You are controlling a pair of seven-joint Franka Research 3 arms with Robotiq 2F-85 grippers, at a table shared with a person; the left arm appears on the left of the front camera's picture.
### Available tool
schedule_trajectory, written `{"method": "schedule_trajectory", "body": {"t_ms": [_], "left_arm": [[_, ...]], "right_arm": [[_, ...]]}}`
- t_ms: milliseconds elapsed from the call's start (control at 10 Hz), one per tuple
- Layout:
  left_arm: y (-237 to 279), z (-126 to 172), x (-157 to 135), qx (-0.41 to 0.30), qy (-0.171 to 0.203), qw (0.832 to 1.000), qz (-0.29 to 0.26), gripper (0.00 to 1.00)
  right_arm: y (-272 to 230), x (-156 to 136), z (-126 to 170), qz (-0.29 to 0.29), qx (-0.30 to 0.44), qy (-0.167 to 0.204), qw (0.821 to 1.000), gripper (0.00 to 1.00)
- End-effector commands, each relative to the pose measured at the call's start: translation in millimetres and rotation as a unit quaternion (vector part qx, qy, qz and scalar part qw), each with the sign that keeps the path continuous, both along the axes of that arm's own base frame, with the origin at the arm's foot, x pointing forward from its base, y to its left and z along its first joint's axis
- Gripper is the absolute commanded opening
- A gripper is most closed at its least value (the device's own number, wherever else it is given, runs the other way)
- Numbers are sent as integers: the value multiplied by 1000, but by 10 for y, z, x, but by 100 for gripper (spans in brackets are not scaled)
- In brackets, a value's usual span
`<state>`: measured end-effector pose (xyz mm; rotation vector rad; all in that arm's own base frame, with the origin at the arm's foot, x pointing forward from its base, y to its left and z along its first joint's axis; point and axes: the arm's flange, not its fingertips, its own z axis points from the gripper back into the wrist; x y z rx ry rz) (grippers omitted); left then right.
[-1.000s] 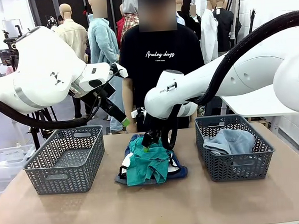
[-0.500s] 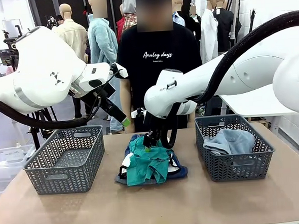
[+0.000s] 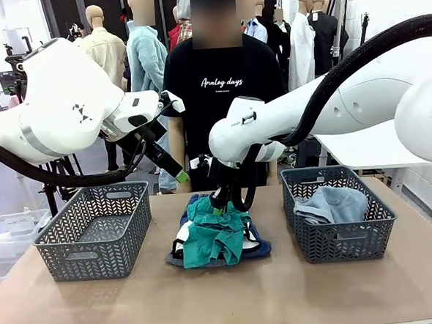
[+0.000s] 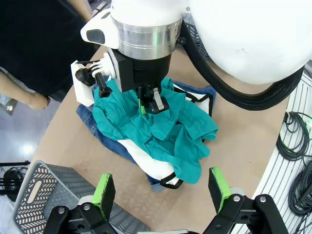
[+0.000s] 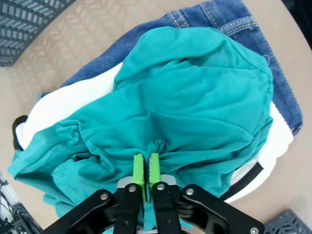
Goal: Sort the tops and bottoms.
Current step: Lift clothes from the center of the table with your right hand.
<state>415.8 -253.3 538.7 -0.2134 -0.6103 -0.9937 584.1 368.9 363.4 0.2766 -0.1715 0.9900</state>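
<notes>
The teal-green top lies crumpled on a pile at the table's middle. My right gripper stands over its far edge, shut on a pinch of the teal fabric, green pads pressed together. Under the top are white shorts with black trim and blue denim shorts. A faded grey-blue denim garment sits in the right basket. My left gripper hangs open high above the table between the left basket and the pile; in the left wrist view its fingers are spread wide, holding nothing.
A person in a black T-shirt stands at the far side behind the pile, one hand near the table edge. The left basket has nothing in it. Bare tabletop runs along the front edge.
My right gripper has closed its jaws on the teal top's fabric at the pile's far edge. The person has shifted slightly left. The left arm is still.
</notes>
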Motion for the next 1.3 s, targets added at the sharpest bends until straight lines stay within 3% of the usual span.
{"method": "schedule_trajectory", "body": {"t_ms": [0,300,400,600,700,800,1000,1100,1200], "left_arm": [[22,14,-10,3,-4,1000,-2,100],[22,14,-10,3,-4,1000,-2,100],[22,14,-10,3,-4,1000,-2,100],[22,14,-10,3,-4,1000,-2,100],[22,14,-10,3,-4,1000,-2,100],[22,14,-10,3,-4,1000,-2,100],[22,14,-10,3,-4,1000,-2,100],[22,14,-10,3,-4,1000,-2,100],[22,14,-10,3,-4,1000,-2,100]], "right_arm": [[-131,-33,196,-21,31,-4,999,0],[-697,-270,1024,-94,49,-100,989,0],[-887,-431,1441,-117,50,-151,980,0],[-948,-709,2055,-104,78,-220,967,0],[-900,-832,2193,-72,107,-225,966,0],[-939,-450,2100,-108,71,-196,972,0],[-939,-450,2100,-108,71,-196,972,0],[-931,-668,2297,-102,79,-212,969,0],[-853,-660,2232,-126,68,-215,966,0]]}}
